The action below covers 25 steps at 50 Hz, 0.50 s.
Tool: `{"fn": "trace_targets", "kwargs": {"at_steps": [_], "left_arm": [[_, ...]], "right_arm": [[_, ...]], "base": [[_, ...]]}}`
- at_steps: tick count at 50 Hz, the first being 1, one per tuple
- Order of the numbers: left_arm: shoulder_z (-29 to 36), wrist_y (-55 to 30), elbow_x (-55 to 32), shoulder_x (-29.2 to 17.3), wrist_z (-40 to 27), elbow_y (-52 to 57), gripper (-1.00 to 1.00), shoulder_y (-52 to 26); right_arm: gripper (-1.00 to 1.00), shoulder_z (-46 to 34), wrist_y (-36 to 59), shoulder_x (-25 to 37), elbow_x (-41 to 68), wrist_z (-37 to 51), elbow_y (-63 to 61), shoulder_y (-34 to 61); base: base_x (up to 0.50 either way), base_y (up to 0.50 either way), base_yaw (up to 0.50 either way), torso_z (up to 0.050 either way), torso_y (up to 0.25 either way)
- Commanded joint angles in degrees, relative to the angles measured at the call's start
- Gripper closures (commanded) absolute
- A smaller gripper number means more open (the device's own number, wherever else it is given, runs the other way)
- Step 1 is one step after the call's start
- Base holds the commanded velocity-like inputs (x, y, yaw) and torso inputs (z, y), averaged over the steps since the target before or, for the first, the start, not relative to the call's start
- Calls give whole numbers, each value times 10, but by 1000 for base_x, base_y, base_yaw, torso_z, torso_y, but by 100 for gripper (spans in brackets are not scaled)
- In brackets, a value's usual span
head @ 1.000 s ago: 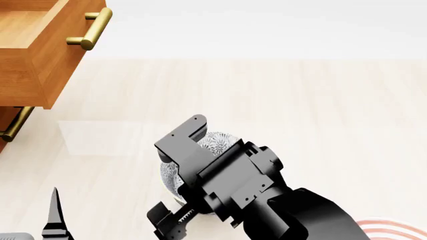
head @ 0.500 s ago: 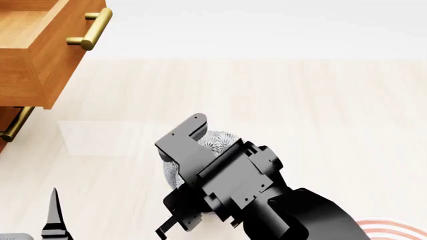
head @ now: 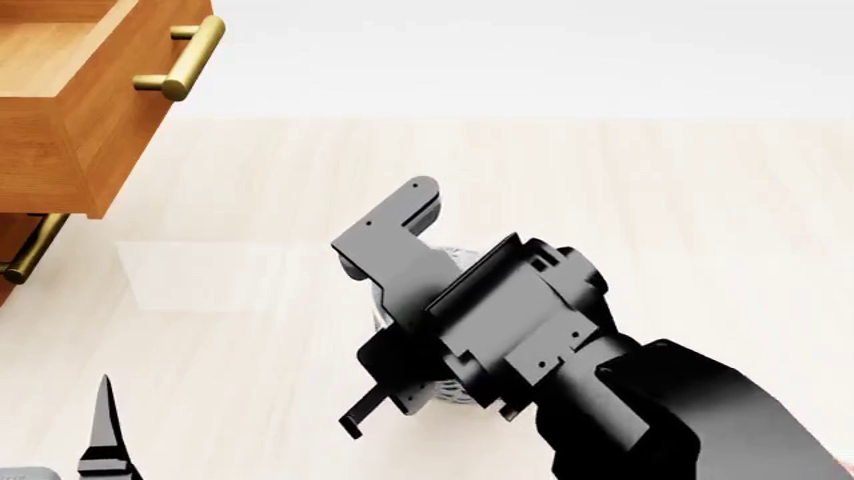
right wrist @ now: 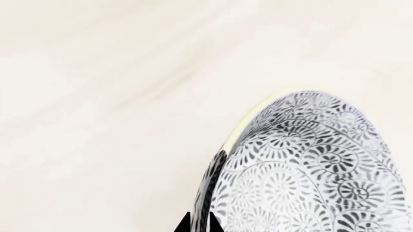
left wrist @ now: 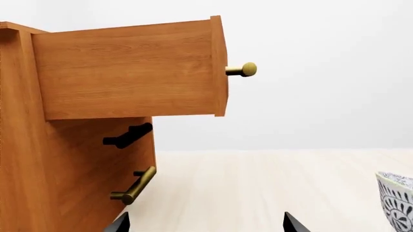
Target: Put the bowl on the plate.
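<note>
1. The bowl (right wrist: 310, 169) hung from the right gripper (head: 400, 330), lifted above the pale floor (head: 641, 200) and well away from the wooden cabinet (left wrist: 77, 159) at the far left.
2. In the right wrist view the gripper's dark fingertips (right wrist: 199, 223) met on the bowl's yellowish rim, one inside and one outside the wall, so the jaws appeared to be pinching the rim.
3. The head view showed only slivers of the bowl past the gripper body, but it had lifted clear of the floor.
4. The right arm was plainly the nearer one; the left gripper (left wrist: 203, 223) hung low by the cabinet with its tips spread and nothing between them, the bowl off to its side.
5. The bowl is round, so it has no long axis to align; its mouth faced roughly upward, seemingly tipped a little.
6. The plate was not visible in any current view; judging by the task, the carry to it remained.
</note>
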Motion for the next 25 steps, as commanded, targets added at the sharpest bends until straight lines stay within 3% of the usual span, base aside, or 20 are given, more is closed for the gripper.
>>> {"fn": "trace_targets", "kwargs": {"at_steps": [1, 25], "left_arm": [[1, 2, -2, 0, 0, -1, -100, -1], [4, 8, -6, -2, 0, -7, -100, -2]], "right_arm": [[100, 21, 32, 76, 12, 64, -111, 42], [100, 43, 136, 182, 54, 173, -256, 103]], "base": [[0, 0, 0, 0, 0], [0, 0, 0, 0, 0]]}}
